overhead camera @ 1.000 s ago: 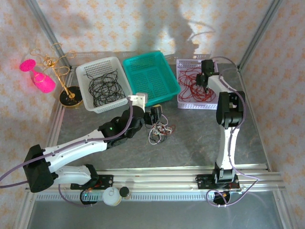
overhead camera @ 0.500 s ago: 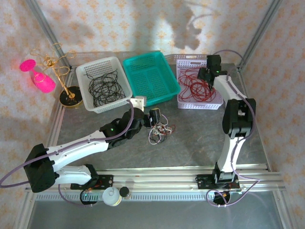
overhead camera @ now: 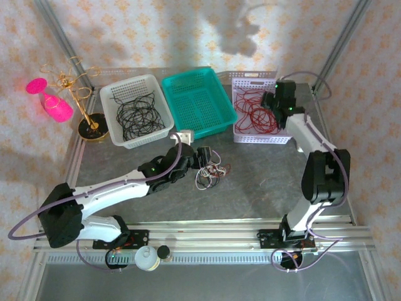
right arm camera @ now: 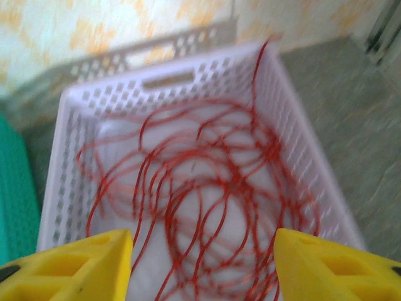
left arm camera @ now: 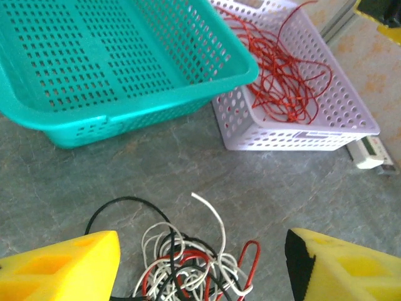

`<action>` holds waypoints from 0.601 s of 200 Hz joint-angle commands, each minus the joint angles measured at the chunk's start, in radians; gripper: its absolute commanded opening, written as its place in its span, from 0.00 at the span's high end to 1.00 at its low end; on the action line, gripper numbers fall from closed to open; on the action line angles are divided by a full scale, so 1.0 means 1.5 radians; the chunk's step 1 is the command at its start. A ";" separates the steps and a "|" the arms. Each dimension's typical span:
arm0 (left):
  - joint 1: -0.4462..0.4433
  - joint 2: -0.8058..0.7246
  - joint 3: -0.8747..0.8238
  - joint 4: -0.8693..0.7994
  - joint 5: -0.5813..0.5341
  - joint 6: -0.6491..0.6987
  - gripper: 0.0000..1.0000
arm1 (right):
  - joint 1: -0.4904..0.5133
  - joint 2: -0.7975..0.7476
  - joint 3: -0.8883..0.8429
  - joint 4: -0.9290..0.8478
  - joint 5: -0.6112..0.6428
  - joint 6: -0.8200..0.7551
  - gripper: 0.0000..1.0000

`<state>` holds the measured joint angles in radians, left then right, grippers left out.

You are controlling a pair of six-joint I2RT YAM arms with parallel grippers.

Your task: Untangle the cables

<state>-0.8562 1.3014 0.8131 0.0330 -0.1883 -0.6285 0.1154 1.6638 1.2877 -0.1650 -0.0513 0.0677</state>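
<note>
Left gripper (overhead camera: pixel 204 156) | arm (overhead camera: pixel 119 188) stretched out | jaws apart over cables (left arm camera: pixel 188 269)

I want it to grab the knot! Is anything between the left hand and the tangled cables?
Nothing visible is in the way. The left hand is open, and the tangled cables lie right in front of it.

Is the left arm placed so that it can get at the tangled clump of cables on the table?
Probably yes: the left gripper is open well above the clump, which lies between its jaws in the wrist view, and nothing covers it.
</note>
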 commanded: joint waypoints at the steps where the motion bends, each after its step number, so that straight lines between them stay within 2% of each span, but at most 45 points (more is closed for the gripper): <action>1: 0.008 0.009 -0.030 -0.017 0.018 -0.045 0.31 | 0.086 -0.083 -0.087 0.050 -0.011 0.034 0.39; 16: 0.013 0.007 -0.052 -0.015 0.039 -0.060 0.32 | 0.134 -0.119 -0.148 0.072 -0.033 0.055 0.39; 35: 0.018 -0.010 -0.089 -0.008 0.049 -0.072 0.34 | 0.192 -0.156 -0.215 0.092 -0.100 0.051 0.41; 65: 0.040 -0.038 -0.150 0.032 0.101 -0.065 0.39 | 0.253 -0.154 -0.257 0.083 -0.252 -0.018 0.43; 93: 0.059 -0.050 -0.202 0.097 0.146 -0.067 0.45 | 0.258 -0.093 -0.252 0.098 -0.273 -0.053 0.44; 120: 0.063 -0.055 -0.229 0.118 0.153 -0.070 0.49 | 0.272 -0.022 -0.227 0.102 -0.237 -0.095 0.46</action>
<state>-0.7692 1.2465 0.5018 0.1291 -0.0006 -0.7193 0.5053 1.5536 0.9142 -0.0399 -0.4053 0.0071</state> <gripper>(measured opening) 0.516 0.541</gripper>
